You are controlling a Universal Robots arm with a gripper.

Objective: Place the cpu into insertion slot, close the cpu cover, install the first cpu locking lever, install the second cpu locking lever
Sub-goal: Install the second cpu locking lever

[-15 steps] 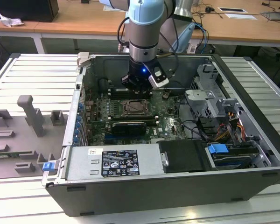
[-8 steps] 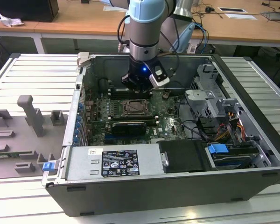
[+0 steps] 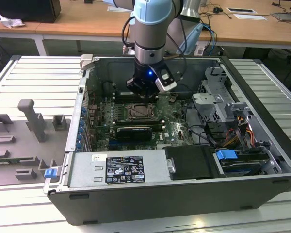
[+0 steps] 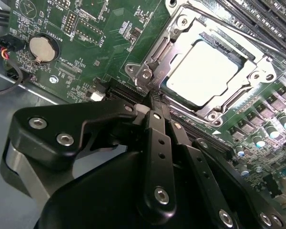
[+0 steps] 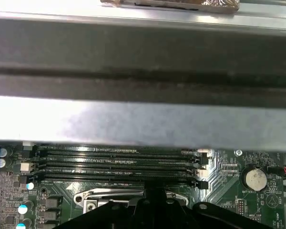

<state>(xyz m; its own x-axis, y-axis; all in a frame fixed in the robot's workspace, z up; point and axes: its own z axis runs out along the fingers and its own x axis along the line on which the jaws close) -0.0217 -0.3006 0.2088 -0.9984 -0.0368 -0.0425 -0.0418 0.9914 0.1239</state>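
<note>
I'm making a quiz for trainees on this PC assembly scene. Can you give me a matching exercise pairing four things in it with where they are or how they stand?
Things:
1. cpu
2. cpu cover
3. coin cell battery
4. gripper

Places or states:
A. round and silver, on the green board away from the socket
B. closed down, framing the chip
C. seated in the insertion slot
D. fingers together, tip at the socket's edge

Pairs: 1-C, 2-B, 3-A, 4-D

Gripper (image 4: 154,102) low inside open case (image 3: 262,145), fingers together at cover (image 4: 181,43) corner. Ahead of jaws: cpu (image 4: 202,71) under cover. Memory slots (image 5: 119,162) close beyond socket; case wall (image 5: 143,119) rises behind them.
</note>
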